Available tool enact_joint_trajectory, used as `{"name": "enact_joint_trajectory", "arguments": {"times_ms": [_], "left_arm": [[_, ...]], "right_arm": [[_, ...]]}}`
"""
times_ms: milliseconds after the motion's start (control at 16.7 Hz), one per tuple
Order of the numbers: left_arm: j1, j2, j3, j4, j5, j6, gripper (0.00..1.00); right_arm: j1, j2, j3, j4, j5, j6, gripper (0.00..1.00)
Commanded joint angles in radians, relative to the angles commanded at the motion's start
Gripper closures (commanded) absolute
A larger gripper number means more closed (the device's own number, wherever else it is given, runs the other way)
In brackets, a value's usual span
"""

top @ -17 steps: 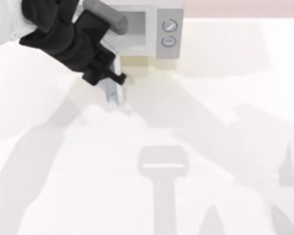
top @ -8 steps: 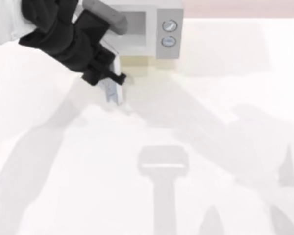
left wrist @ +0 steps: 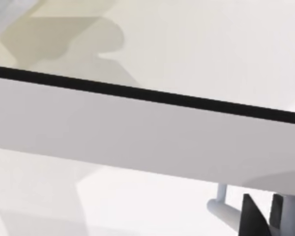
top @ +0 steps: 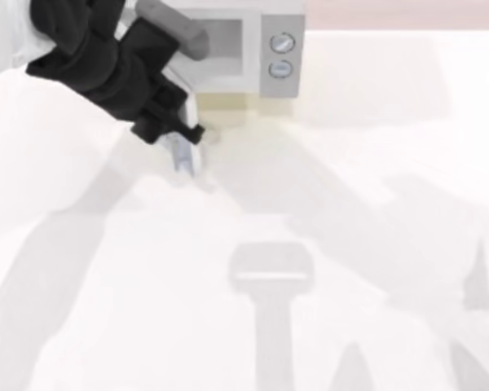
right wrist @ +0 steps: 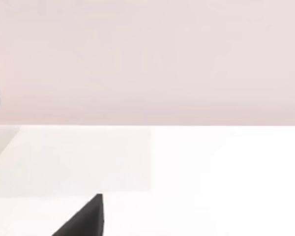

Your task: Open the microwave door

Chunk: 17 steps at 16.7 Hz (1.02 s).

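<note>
Change: since 1 s earlier the left gripper had shifted slightly to the left, carrying the door edge with it.
Left gripper: upper left of the top view, fingers pinched on the door's handle.
Door: swung well out from the microwave, cavity exposed.
Microwave: top centre, 2 knobs facing forward.
Right gripper: not visible from above; only a dark fingertip in its wrist view, spread cannot be told.

My left arm: black housing, white links

My left gripper has a chunky matte-black body with blocky stepped edges; a grey cylindrical segment sits above it, white shell behind. Black fingers project from the black mount.
</note>
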Motion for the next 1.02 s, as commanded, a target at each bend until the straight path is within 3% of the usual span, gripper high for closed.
{"name": "enact_joint_trajectory", "arguments": {"times_ms": [360,1020], "left_arm": [[0.055,-0.027,-0.022,-0.026,0.065,0.137,1.0],[0.057,-0.027,-0.024,-0.027,0.066,0.139,1.0]], "right_arm": [[0.0,0.0,0.0,0.0,0.0,0.0,0.0],[0.0,0.0,0.0,0.0,0.0,0.0,0.0]]}}
